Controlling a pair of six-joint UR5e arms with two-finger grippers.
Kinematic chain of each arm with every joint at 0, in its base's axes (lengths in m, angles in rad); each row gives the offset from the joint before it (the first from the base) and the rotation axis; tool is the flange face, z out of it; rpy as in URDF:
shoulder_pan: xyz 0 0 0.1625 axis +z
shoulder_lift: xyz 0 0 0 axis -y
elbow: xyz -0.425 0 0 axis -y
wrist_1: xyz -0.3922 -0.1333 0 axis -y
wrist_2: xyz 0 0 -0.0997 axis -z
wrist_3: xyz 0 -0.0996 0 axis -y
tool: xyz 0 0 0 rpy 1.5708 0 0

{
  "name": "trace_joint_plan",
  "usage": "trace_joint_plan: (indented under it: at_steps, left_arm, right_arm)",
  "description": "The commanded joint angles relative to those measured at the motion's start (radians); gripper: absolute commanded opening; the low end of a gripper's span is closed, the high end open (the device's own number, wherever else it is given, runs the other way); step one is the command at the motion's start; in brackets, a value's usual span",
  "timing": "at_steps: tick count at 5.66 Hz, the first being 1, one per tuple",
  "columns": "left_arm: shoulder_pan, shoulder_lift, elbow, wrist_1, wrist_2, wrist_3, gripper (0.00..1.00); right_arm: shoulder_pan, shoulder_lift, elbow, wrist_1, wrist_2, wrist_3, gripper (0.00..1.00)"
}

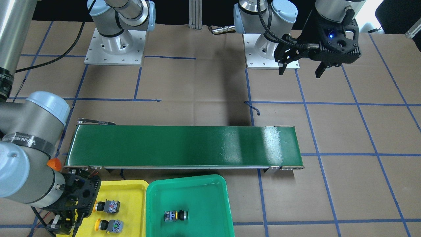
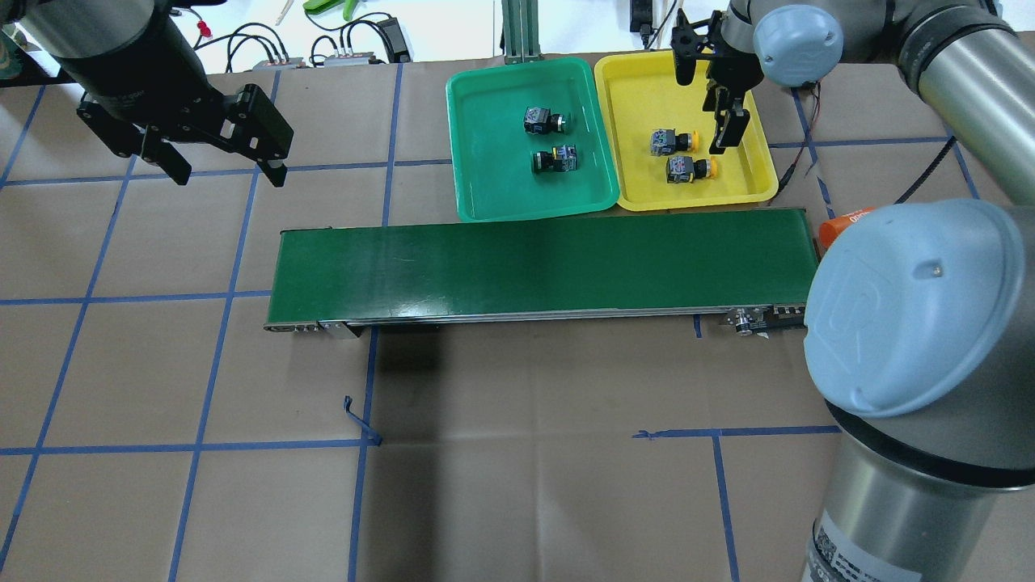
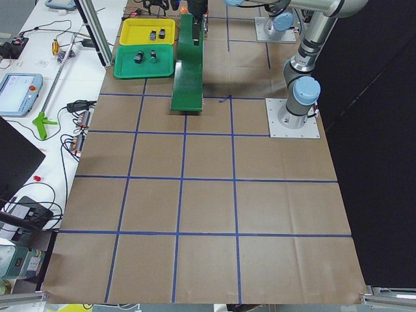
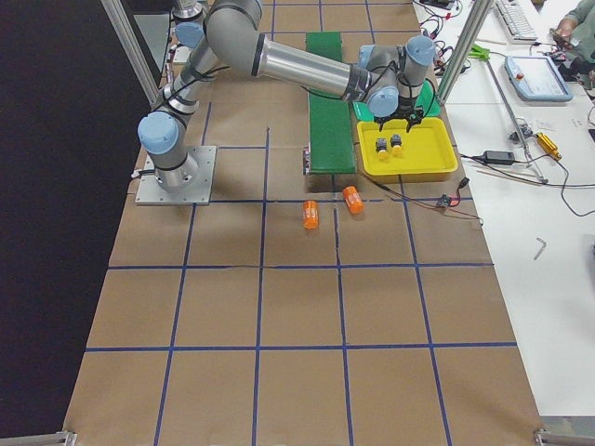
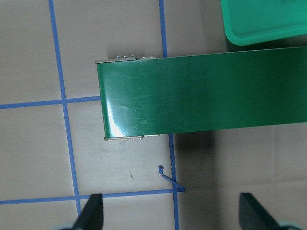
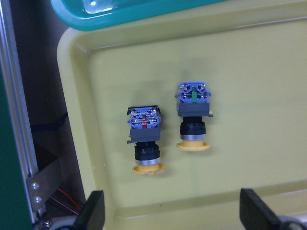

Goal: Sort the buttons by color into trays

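Over by the far side of the conveyor belt [image 2: 542,267], the green tray [image 2: 493,190] and the yellow tray [image 2: 639,89] sit side by side, rims touching. The right gripper [image 6: 172,214] hangs above the yellow tray with its claw spread wide and nothing in it; in its wrist view the 2 fingers [image 6: 93,213] stand well apart at the bottom edge. Below it lie 2 yellow-capped buttons, the one nearer the belt [image 6: 145,139] and its neighbour [image 6: 193,117], both on their sides, close together but not touching, caps pointing the same way. The green tray holds 2 more buttons, one [image 2: 542,121] toward its far end and one [image 2: 555,159] nearer the belt, also on their sides; I can't make out their cap colour. The left gripper [image 2: 229,174] hovers over the brown table [image 2: 517,485] well away from the trays, off the belt's other end, claw wide and holding nothing. 2 orange cylinders [image 4: 310,215] lie on the table near the belt's end on the right arm's side.
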Motion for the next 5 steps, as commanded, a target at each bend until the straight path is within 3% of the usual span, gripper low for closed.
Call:
trace_joint_plan:
  at_steps: [1,2,3,4,5]
  left_arm:
    - [0.001,0.000,0.000,0.000,0.000,0.000,0.98]
    - [0.001,0.000,0.000,0.000,0.000,0.000,0.98]
    - [0.001,0.002,0.000,0.000,0.000,0.000,0.98]
    - [0.001,0.002,-0.001,0.000,0.000,0.000,0.98]
    - [0.001,0.002,-0.002,0.000,0.000,0.000,0.98]
  right_arm:
    - [0.004,-0.154,0.014,0.132,0.005,0.343,1.00]
    - [0.005,-0.199,0.011,0.197,0.005,0.449,1.00]
    - [0.001,-0.251,0.018,0.243,-0.006,0.666,1.00]
    - [0.002,-0.297,0.018,0.356,0.003,0.949,1.00]
    - [0.004,-0.326,0.020,0.389,0.004,1.213,1.00]
